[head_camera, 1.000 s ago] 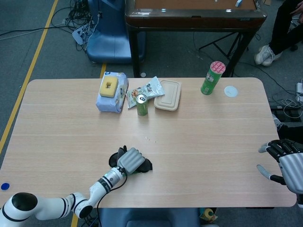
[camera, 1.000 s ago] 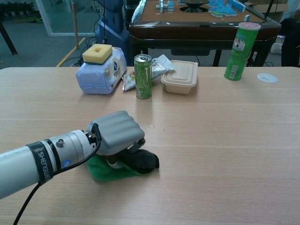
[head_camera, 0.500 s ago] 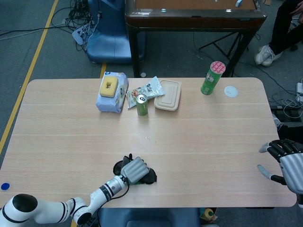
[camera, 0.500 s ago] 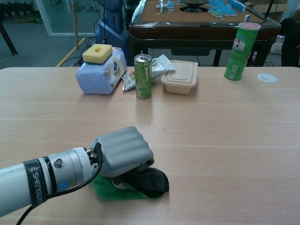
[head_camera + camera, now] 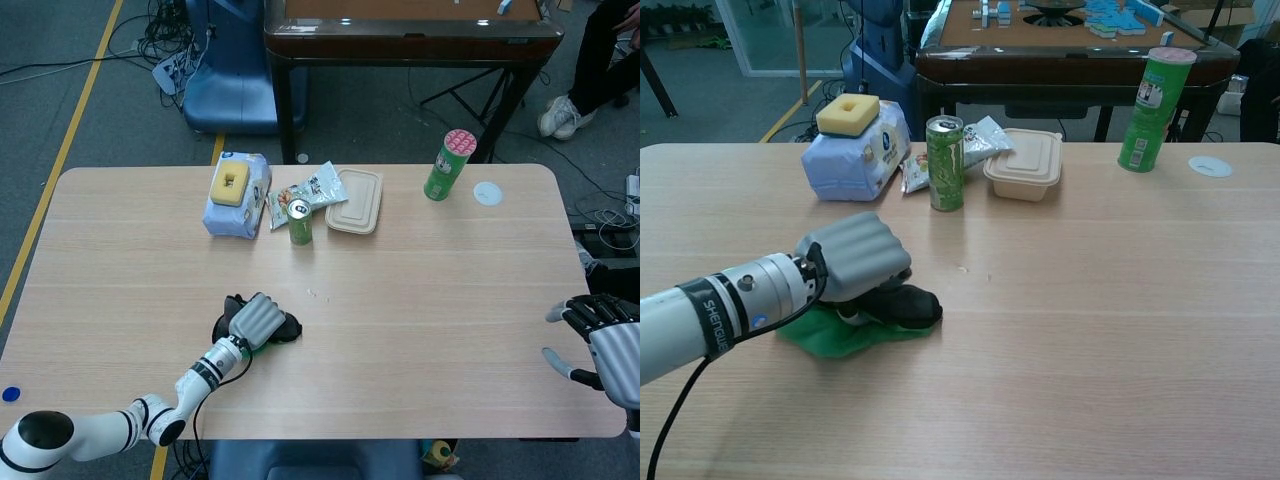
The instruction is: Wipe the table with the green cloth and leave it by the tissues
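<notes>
The green cloth [image 5: 825, 337] lies bunched up on the wooden table [image 5: 1090, 290], left of centre, mostly covered by my left hand [image 5: 858, 265]. That hand presses down on the cloth with its fingers [image 5: 908, 306] curled over it; in the head view the left hand [image 5: 255, 319] hides nearly all of the cloth. The tissues [image 5: 852, 160], a pale blue pack with a yellow sponge [image 5: 848, 113] on top, stand at the back left, also seen as the tissues [image 5: 236, 196] from above. My right hand [image 5: 605, 345] hovers at the table's right edge, fingers apart, holding nothing.
Beside the tissues stand a green drink can [image 5: 945, 163], a snack packet [image 5: 985, 135] and a beige lidded box [image 5: 1024, 163]. A tall green tube [image 5: 1152, 96] and a small white disc [image 5: 1209, 166] sit at the back right. A dark table [image 5: 410, 35] stands behind.
My left hand has slid the green cloth away from the front edge, back and to the left across the table, after first pulling it toward that edge. The right hand has stayed still.
</notes>
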Robot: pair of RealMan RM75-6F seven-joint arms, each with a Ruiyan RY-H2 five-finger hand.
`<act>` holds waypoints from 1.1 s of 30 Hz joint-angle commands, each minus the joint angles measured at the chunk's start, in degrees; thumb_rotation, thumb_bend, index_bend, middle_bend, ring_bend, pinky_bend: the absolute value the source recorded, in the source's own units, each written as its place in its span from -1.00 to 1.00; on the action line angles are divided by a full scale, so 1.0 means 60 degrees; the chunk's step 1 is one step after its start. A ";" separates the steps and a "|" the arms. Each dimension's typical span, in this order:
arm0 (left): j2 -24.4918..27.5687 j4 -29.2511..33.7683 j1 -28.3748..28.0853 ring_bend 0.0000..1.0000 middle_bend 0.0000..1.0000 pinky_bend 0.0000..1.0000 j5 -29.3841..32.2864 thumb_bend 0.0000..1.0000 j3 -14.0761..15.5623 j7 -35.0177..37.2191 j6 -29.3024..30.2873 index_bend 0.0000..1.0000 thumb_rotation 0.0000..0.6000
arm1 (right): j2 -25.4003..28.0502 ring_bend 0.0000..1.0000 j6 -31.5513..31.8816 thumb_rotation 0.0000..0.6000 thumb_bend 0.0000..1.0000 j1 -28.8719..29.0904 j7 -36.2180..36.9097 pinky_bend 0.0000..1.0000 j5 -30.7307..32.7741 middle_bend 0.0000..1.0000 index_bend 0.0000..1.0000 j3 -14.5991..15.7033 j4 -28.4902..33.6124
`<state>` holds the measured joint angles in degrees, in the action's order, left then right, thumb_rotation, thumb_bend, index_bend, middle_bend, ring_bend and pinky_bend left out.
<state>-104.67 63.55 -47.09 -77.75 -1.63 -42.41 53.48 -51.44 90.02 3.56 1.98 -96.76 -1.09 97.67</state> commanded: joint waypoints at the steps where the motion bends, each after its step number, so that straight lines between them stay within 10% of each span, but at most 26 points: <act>1: 0.0116 0.0356 0.0072 0.20 0.26 0.37 -0.0064 -0.61 0.0065 0.0063 -0.0004 0.25 1.00 | -0.0003 -0.45 -0.0016 1.00 -0.41 0.0012 -0.0012 -0.50 0.0002 -0.21 -0.15 -0.0005 0.0010; 15: 0.0372 0.2309 0.0176 0.20 0.26 0.36 -0.0601 -0.61 0.0621 -0.0146 -0.0174 0.24 1.00 | 0.0009 -0.45 0.0018 1.00 -0.41 -0.0020 -0.0053 -0.50 0.0019 -0.21 -0.15 0.0002 0.0057; 33: 0.1490 0.2001 0.0174 0.20 0.26 0.34 0.0697 -0.61 -0.1334 0.0502 0.0621 0.24 1.00 | -0.0059 -0.45 0.0017 1.00 -0.41 0.0016 0.0070 -0.50 -0.0020 -0.21 -0.15 -0.0013 -0.0055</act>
<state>-96.07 76.04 -46.07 -74.09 -9.11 -39.90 56.93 -51.79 90.11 3.66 2.41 -96.89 -1.17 97.33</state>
